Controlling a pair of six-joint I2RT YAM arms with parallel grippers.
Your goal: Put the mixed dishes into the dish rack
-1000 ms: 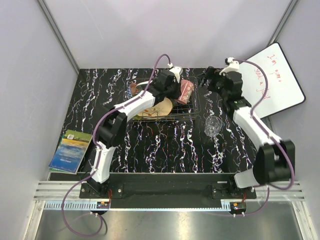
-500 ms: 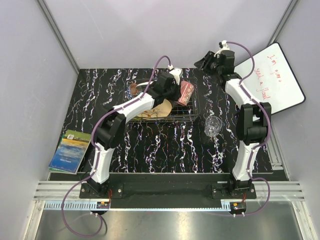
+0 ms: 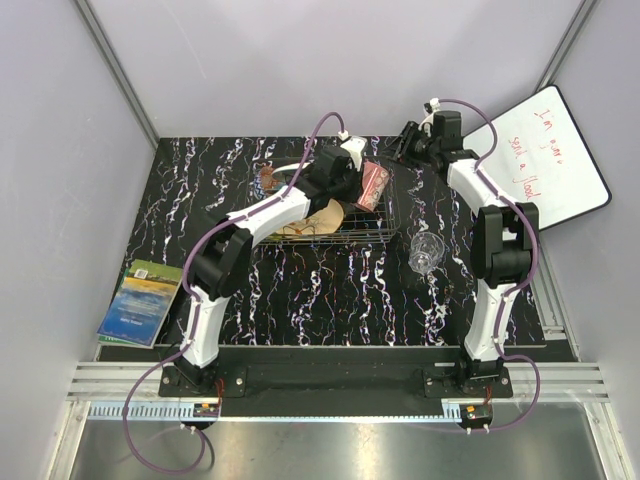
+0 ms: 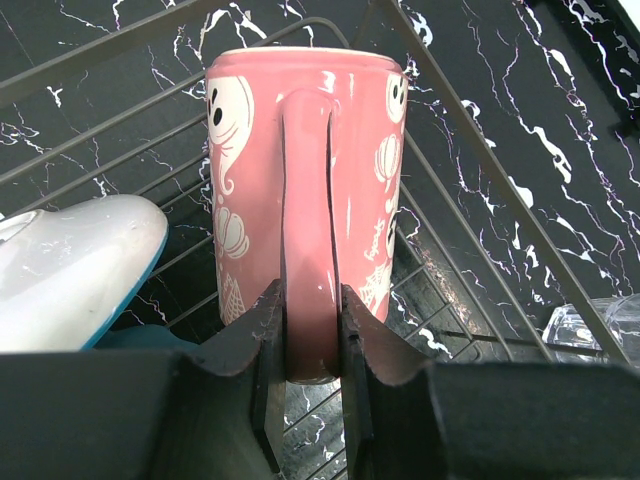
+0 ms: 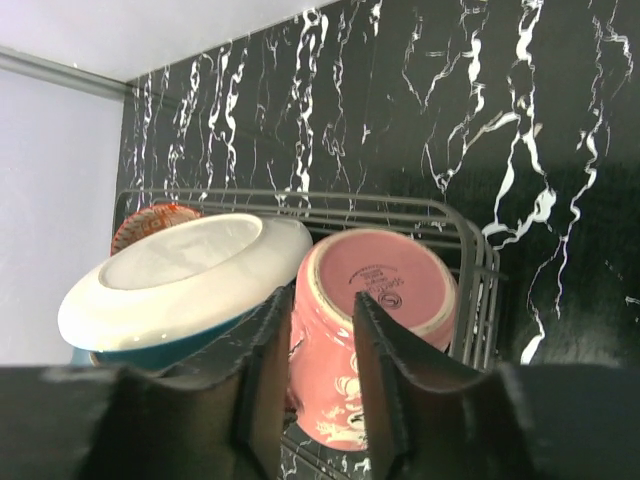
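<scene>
The left gripper (image 4: 308, 300) pinches the handle of the pink mug (image 4: 300, 150), which sits tilted inside the right end of the dish rack (image 3: 330, 238), its base turned toward the rack's far right corner. Whether it rests on the wires is unclear. The right gripper (image 5: 322, 310) hangs just beyond that corner, its jaws a narrow gap apart with nothing between them. The clear glass (image 3: 427, 250) stands on the table just off the rack's near right corner, so the right arm is judged nearer for it.
</scene>
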